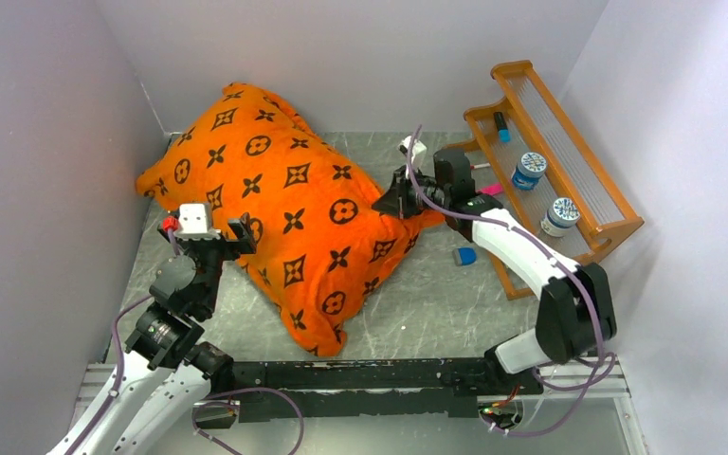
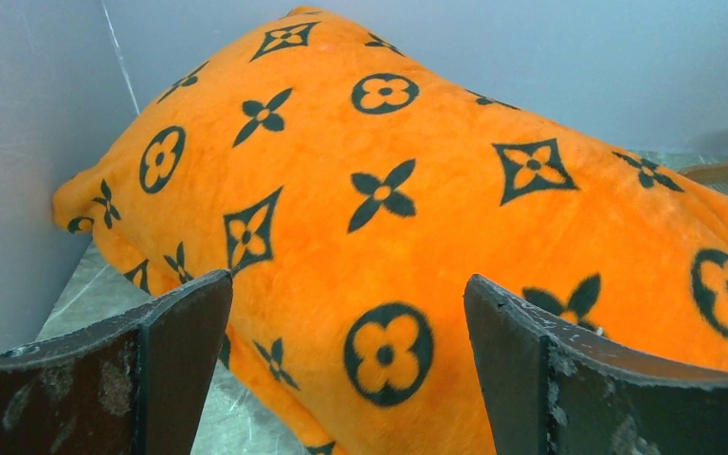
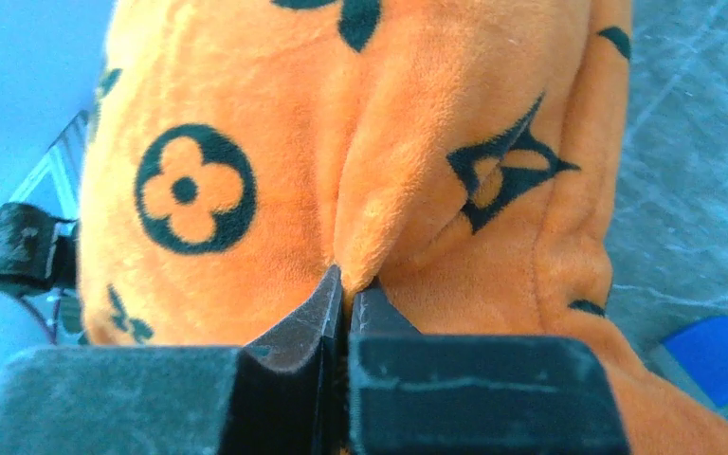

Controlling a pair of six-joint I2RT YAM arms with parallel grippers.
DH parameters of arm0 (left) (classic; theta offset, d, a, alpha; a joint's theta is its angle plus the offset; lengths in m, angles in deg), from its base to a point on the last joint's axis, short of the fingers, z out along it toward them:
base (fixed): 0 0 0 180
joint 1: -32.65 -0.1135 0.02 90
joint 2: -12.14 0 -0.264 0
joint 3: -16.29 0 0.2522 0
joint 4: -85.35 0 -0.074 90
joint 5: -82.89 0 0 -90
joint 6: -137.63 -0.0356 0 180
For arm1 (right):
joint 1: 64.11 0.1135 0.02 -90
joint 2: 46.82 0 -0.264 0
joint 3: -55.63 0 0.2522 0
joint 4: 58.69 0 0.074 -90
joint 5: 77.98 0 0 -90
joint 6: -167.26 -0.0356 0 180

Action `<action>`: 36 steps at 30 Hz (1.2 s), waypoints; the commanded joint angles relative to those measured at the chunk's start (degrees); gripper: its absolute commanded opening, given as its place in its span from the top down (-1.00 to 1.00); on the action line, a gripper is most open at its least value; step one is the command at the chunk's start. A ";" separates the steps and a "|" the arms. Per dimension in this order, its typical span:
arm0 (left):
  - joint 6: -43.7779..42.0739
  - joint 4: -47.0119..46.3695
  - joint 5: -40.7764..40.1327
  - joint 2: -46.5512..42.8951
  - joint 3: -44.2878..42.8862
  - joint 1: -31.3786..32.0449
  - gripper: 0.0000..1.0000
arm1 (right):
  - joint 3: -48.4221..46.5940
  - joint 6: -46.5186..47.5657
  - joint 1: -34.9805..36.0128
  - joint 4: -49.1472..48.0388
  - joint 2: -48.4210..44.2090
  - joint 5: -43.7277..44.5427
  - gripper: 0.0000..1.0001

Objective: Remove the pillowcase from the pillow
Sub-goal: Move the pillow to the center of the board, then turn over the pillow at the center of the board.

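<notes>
The orange pillowcase point(image 1: 284, 199) with dark brown motifs lies plump across the table's middle and covers the pillow, so no white shows. It also fills the left wrist view point(image 2: 389, 190) and the right wrist view point(image 3: 275, 142). My right gripper point(image 1: 396, 201) is shut on a pinched fold of the pillowcase at its right end; the fold rises between the fingertips point(image 3: 346, 289). My left gripper point(image 1: 210, 233) is open at the pillowcase's left front side, the fabric ahead between its fingers point(image 2: 346, 303), apart from it.
A wooden rack point(image 1: 550, 166) stands at the right with two small jars point(image 1: 529, 171) and a marker. A blue block point(image 1: 465, 255) lies on the grey table beside my right arm. White walls close in the left, back and right.
</notes>
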 commanded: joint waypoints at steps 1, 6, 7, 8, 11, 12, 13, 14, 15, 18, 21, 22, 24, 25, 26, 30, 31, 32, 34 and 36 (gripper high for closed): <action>-0.79 -1.92 0.09 -0.16 -1.81 -0.25 -0.94 | 1.79 -0.08 4.76 4.96 -8.20 -5.77 1.00; 0.43 -0.90 0.82 0.22 -2.60 -0.25 -0.94 | 5.61 -1.82 9.15 6.96 -13.91 -3.50 1.00; 0.72 -0.46 1.18 0.14 -2.79 -0.31 -0.94 | 6.76 -2.05 9.92 7.30 -14.61 -3.56 1.00; 0.86 -0.20 1.38 -0.13 -2.88 -0.27 -0.94 | 7.86 -2.45 10.70 7.54 -15.20 -3.02 1.00; 1.83 0.31 0.41 0.18 -2.89 -0.26 -0.94 | 12.30 -5.29 12.45 6.17 -17.38 -2.70 1.00; 2.31 0.99 0.01 0.90 -3.23 -0.26 -0.94 | 13.76 -6.57 12.82 5.20 -18.19 -2.90 1.00; 3.08 1.78 -0.16 1.65 -3.69 -0.30 -0.94 | 14.86 -7.64 13.33 4.20 -18.80 -2.90 1.00; 3.72 2.60 0.06 2.57 -4.18 -0.34 -0.94 | 15.62 -8.24 14.02 3.72 -19.19 -2.63 1.00; 4.35 3.36 0.58 3.33 -4.52 -0.33 -0.94 | 15.76 -8.04 14.47 3.92 -19.36 -2.10 1.00; 4.41 3.04 2.89 4.71 -4.34 -0.62 -0.94 | 14.46 -6.16 15.59 7.21 -19.30 1.11 0.85; 4.55 3.11 2.11 6.24 -4.36 -1.39 -0.94 | 13.41 -4.77 15.65 8.34 -20.33 2.80 0.37; 4.52 3.40 2.41 6.76 -4.54 -1.47 -0.94 | 12.62 -3.88 15.64 9.00 -20.54 3.23 0.21; 4.45 3.59 3.03 7.25 -4.70 -1.65 -0.94 | 10.58 -1.78 15.52 11.29 -20.38 4.31 -0.07; 4.31 3.48 3.15 7.28 -4.59 -1.65 -0.94 | 9.48 -0.99 15.50 12.35 -20.35 5.57 -0.19; 4.28 3.46 3.05 7.36 -4.53 -1.73 -0.94 | 8.59 -0.41 15.43 13.23 -20.39 7.48 -0.31; 4.11 3.53 3.81 8.04 -4.74 -1.92 -0.94 | 6.20 1.24 12.98 13.31 -20.79 6.17 -0.71; 4.07 3.62 4.18 8.21 -4.78 -1.92 -0.94 | 5.71 1.73 11.80 12.97 -20.74 4.88 -0.78; 4.04 3.64 4.22 8.45 -4.87 -1.92 -0.94 | 5.04 1.99 11.06 12.80 -20.54 4.28 -0.83; 3.93 4.09 4.14 8.75 -5.09 -1.92 -0.94 | 3.38 2.38 9.83 12.73 -19.91 4.16 -0.91; 3.65 3.97 4.72 8.79 -5.07 -1.94 -0.94 | 1.87 1.78 8.18 11.88 -19.20 4.23 -0.97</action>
